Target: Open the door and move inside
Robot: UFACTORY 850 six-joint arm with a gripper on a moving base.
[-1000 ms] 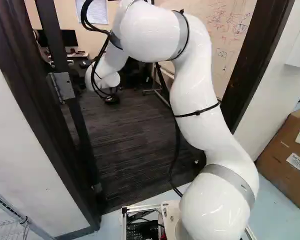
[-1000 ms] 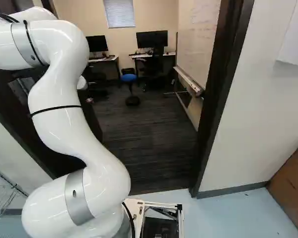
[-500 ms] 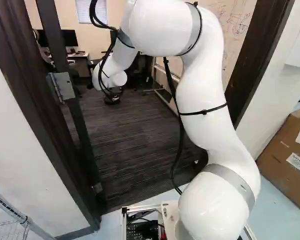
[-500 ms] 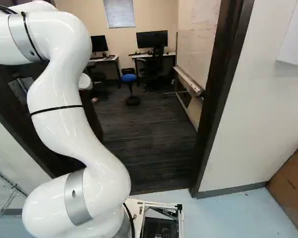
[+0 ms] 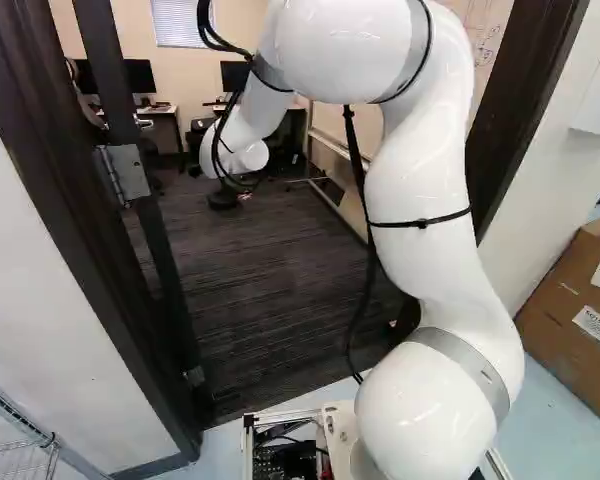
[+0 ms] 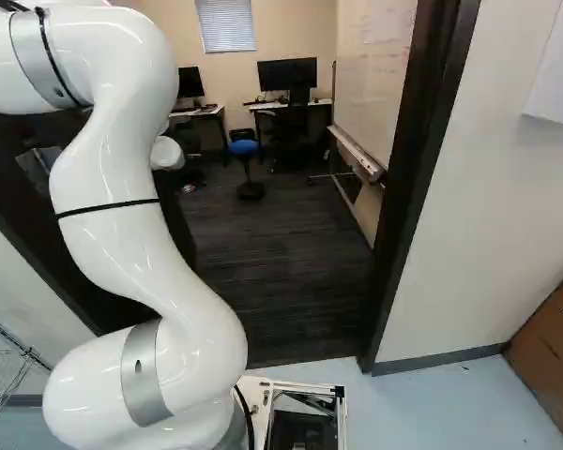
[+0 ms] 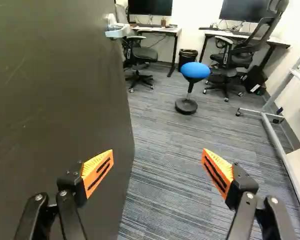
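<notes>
Look, the door [image 7: 50, 110] stands open beside our gripper [image 7: 157, 154], with its handle [image 7: 118, 32] up ahead. Our fingers are spread wide and hold nothing. So the opening part looks done. But our base [image 6: 256, 386] is outside the door frame [image 6: 415, 197], so rolling onto the dark carpet [image 6: 281, 291] is left.

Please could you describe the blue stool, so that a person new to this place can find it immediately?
Look through the dark door frame to the two desks at the far wall. Before them, near a black waste bin, stands the stool. Unlike the office chairs on either side, it has no backrest or wheels, only a blue seat on one post.
</notes>
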